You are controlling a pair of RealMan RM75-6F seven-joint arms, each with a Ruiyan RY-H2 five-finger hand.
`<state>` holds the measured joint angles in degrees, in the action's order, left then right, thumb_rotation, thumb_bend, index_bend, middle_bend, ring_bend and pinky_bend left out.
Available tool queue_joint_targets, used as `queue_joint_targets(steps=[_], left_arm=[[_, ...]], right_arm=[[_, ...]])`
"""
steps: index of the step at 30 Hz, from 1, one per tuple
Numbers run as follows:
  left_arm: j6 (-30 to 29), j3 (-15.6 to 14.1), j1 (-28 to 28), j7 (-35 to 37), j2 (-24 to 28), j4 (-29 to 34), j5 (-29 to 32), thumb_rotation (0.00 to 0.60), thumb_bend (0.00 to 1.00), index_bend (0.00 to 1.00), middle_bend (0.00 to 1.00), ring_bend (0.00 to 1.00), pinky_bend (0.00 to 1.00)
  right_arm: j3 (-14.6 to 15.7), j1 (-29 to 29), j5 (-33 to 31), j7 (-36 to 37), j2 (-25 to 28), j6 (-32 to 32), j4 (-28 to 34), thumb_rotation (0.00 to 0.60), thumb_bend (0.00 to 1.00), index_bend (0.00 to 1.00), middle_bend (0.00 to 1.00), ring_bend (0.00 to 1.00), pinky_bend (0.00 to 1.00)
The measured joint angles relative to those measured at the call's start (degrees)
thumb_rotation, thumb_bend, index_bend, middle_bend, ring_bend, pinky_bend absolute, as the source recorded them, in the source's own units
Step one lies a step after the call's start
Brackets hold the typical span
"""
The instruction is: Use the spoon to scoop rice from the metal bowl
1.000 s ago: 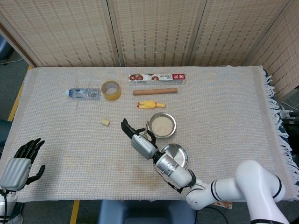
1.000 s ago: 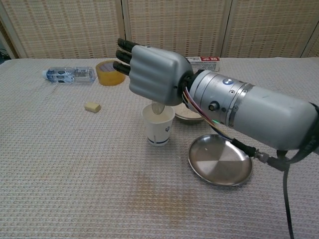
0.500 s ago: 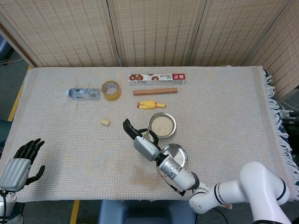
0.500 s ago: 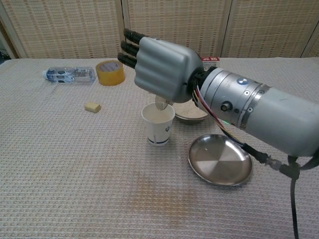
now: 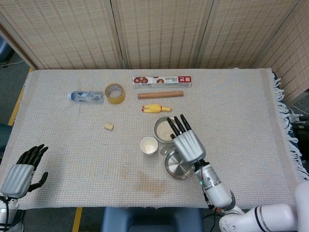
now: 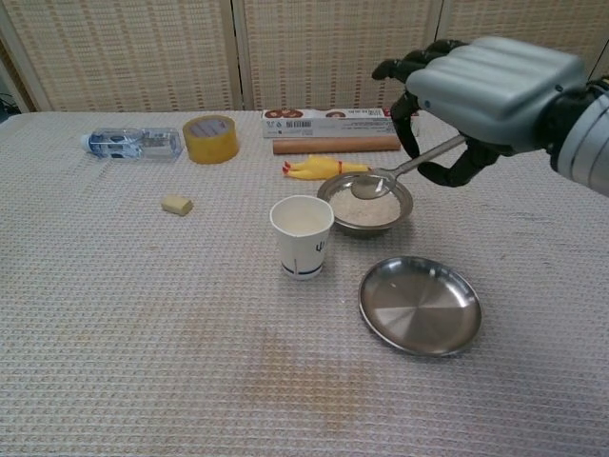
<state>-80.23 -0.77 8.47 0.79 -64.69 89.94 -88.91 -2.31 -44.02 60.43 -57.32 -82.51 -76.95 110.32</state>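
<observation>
The metal bowl of rice stands mid-table behind the white paper cup; the head view shows the same bowl and cup. My right hand hovers to the right of the bowl and holds a metal spoon by its handle. The spoon's scoop hangs in front of the bowl, with nothing in it. In the head view my right hand covers the bowl's right side. My left hand hovers open at the table's near left corner, holding nothing.
An empty metal plate lies in front of the bowl. Behind it are a yellow rubber chicken, a wooden rod and a long box. A tape roll, a water bottle and a small block sit at left.
My right hand has swung with the spoon from above the paper cup to the right, so the scoop now hangs between the cup and the metal plate. The left hand has not moved.
</observation>
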Motion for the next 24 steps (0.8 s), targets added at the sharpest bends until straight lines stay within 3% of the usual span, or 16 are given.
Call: queue_joint_targets(steps=[5,10,15,20,24], left_arm=[[0.25,0.19,0.27,-0.77,-0.33,0.18,0.22,0.600,0.42,0.00,0.00,0.00,0.13],[0.74,0.29,0.51,-1.14,-0.58,0.13,0.58,0.600,0.42,0.00,0.00,0.00,0.13],[1.14,0.56,0.58,-0.93,-0.59,-0.12,1.50,0.600,0.42,0.00,0.00,0.00,0.13],[1.14,0.59,0.58,-0.39,-0.59,-0.49,1.57,0.600,0.42,0.00,0.00,0.00,0.13],[0.95,0.58,0.45,-0.20,-0.53,-0.55,1.63,0.600,0.42,0.00,0.00,0.00,0.13]], right_arm=[[2.52,3.60,0.50,8.75,0.67,4.06,-3.60,0.600,0.35,0.58,0.03,0.00,0.00],[3.37,4.91,0.49,11.86,-4.45,7.81,-12.62,0.600,0.35,0.55,0.03,0.00,0.00],[3.68,5.76,1.33,13.39,-10.96,10.20,-20.13,0.600,0.35,0.51,0.03,0.00,0.00],[3.73,6.09,2.02,13.36,-13.91,12.13,-23.18,0.600,0.35,0.47,0.02,0.00,0.00],[3.58,6.38,1.75,12.40,-14.51,12.89,-23.78,0.600,0.35,0.35,0.02,0.00,0.00]])
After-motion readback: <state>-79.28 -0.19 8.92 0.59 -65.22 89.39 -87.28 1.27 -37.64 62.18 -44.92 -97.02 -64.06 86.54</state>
